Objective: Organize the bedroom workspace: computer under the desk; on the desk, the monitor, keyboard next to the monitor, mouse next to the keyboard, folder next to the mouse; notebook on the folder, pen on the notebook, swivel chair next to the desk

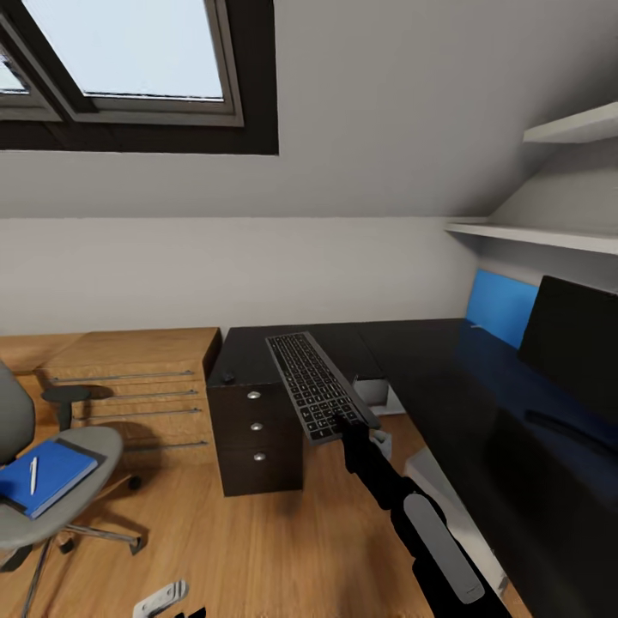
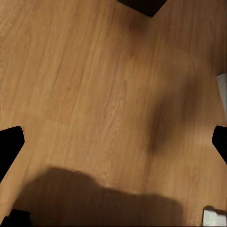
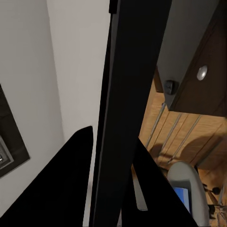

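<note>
The keyboard (image 1: 314,384) was held up above the black drawer unit (image 1: 256,429), one end clamped in the right gripper (image 1: 347,422) — the right wrist view showed its edge (image 3: 124,109) pinched between both fingers. Nearer, one swivel chair (image 1: 51,481) carried one blue folder (image 1: 47,474) with one pen (image 1: 33,475) on top. The left gripper's (image 2: 113,142) fingertips stood wide apart over bare wood floor (image 2: 94,85). Farther right, one monitor (image 1: 571,343) stood on the desk (image 1: 481,403).
</note>
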You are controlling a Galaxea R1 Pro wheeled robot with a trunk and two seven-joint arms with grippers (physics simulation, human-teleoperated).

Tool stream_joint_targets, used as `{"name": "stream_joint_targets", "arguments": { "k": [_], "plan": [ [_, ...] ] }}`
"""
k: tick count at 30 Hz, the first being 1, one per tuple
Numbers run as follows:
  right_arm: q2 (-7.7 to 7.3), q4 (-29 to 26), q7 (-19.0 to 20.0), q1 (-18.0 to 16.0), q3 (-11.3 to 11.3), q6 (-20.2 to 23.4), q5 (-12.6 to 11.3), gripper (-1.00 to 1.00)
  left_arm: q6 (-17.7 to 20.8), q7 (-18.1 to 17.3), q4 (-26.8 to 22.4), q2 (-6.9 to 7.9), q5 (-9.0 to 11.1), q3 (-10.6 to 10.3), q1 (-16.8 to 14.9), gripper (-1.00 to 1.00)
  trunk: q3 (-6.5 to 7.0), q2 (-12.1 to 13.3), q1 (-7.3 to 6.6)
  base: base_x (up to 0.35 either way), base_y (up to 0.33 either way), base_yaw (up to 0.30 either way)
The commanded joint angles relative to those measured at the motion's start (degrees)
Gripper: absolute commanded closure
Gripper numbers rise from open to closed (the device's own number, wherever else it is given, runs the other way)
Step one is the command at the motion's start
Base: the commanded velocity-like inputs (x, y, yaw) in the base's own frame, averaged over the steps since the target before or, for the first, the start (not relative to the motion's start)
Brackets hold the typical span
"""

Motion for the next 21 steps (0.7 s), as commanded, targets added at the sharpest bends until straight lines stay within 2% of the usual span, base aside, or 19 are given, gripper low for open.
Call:
{"name": "stream_joint_targets", "arguments": {
  "k": [1, 11, 21],
  "plan": [
    [-0.02, -0.03, 0.02, -0.04, -0.02, 0.13, -0.56, 1.00, 0.37, -0.25, -0.11, -0.07, 0.16, 0.20, 0.00, -1.00, 0.13, 0.37, -0.26, -0.333, -0.086, 0.005],
    [-0.08, -0.02, 0.06, -0.05, -0.08, 0.01, -0.71, 1.00, 0.37, -0.25, -0.11, -0.07, 0.16, 0.20, 0.00, -1.00, 1.44, 4.39, -2.46, -0.333, -0.086, 0.042],
    [-0.99, 0.07, 0.20, -0.03, -0.25, 0.06, -0.83, 1.00, 0.37, -0.18, -0.11, -0.07, 0.10, 0.20, 0.00, -1.00, 3.21, 8.40, -4.65, -0.333, -0.106, 0.001]
  ]
}}
